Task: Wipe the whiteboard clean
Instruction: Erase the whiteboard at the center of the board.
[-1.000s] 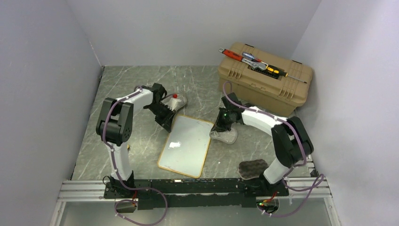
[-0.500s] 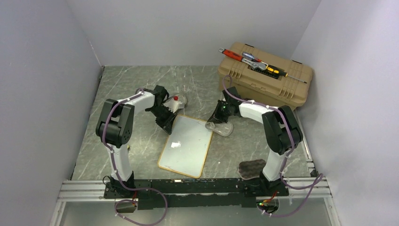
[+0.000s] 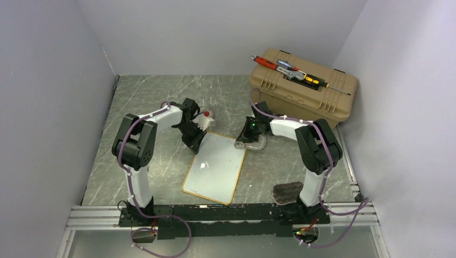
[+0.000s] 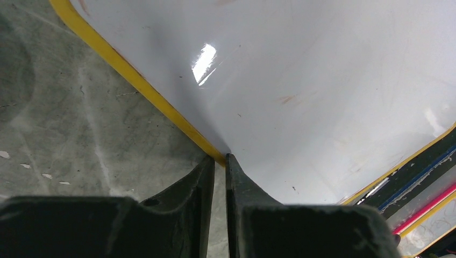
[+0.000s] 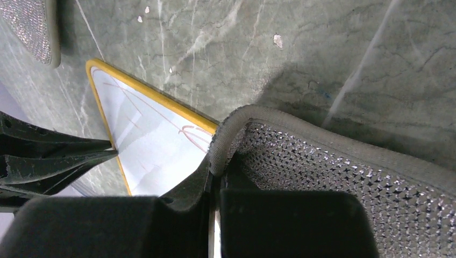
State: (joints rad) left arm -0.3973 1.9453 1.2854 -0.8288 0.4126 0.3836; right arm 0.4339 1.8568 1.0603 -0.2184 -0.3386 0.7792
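The whiteboard [image 3: 215, 169] lies flat mid-table, its yellow frame tilted. Its glossy white surface [image 4: 301, 80] looks nearly clean. Faint reddish lines show near its far right corner [image 5: 145, 134]. My left gripper [image 3: 197, 144] is shut, its tips [image 4: 219, 158] on the frame at the board's far left corner. My right gripper [image 3: 246, 141] is shut on a grey mesh wiping pad [image 3: 257, 144] by its rim [image 5: 333, 177]. It holds the pad at the board's far right corner. The left fingers [image 5: 54, 161] show in the right wrist view.
A tan toolbox [image 3: 304, 88] with hand tools on its lid stands at the back right. A second grey pad [image 3: 207, 115] with a small red-capped item lies behind the board; the pad also shows in the right wrist view [image 5: 32, 27]. A dark sponge [image 3: 289, 192] lies near the right arm's base.
My right gripper has carried the grey pad left and away, from the table beside the board to its far right corner. My left gripper and the board have shifted slightly right.
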